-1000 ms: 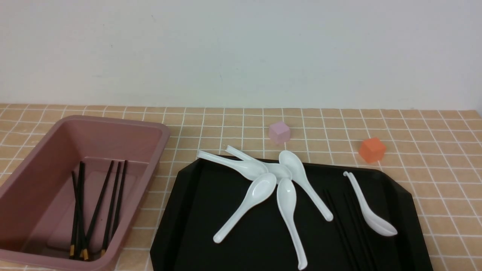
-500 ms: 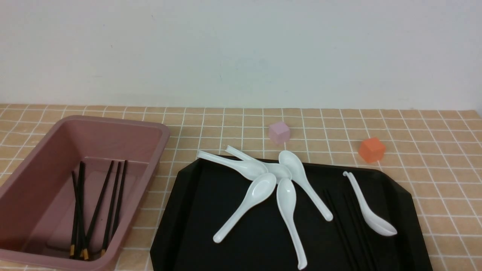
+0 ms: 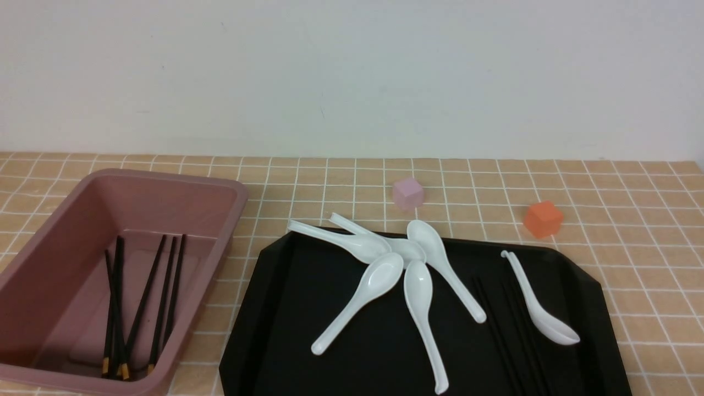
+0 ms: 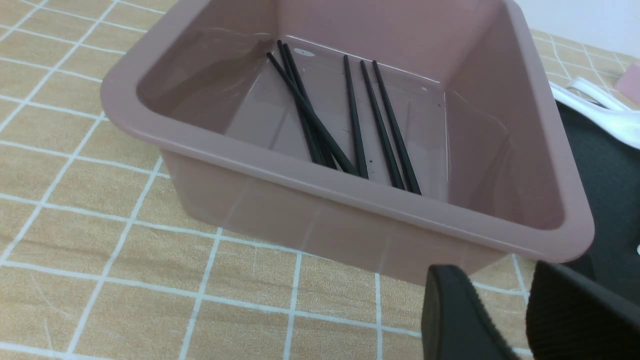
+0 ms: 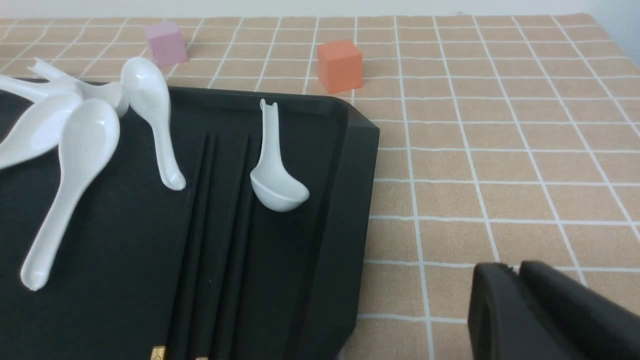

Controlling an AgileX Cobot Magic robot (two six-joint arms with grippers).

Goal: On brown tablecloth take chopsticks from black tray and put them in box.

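The black tray (image 3: 286,330) lies on the brown tablecloth (image 3: 649,264). Black chopsticks (image 3: 498,330) lie side by side in its right part; their gold-banded ends (image 5: 158,352) show in the right wrist view. Several more chopsticks (image 3: 143,308) lie inside the pink box (image 3: 33,275) at the left. Neither arm shows in the front view. In the left wrist view my left gripper (image 4: 492,272) is open and empty, just outside the box's near wall (image 4: 320,225). My right gripper (image 5: 515,269) hovers over bare cloth beside the tray's edge (image 5: 345,225), its fingers together, holding nothing.
Several white soup spoons (image 3: 418,297) fan out across the tray's middle, two handles reaching over its far rim. One more spoon (image 3: 539,308) lies right beside the tray's chopsticks. A small pink cube (image 3: 407,193) and an orange cube (image 3: 543,218) stand on the cloth behind the tray.
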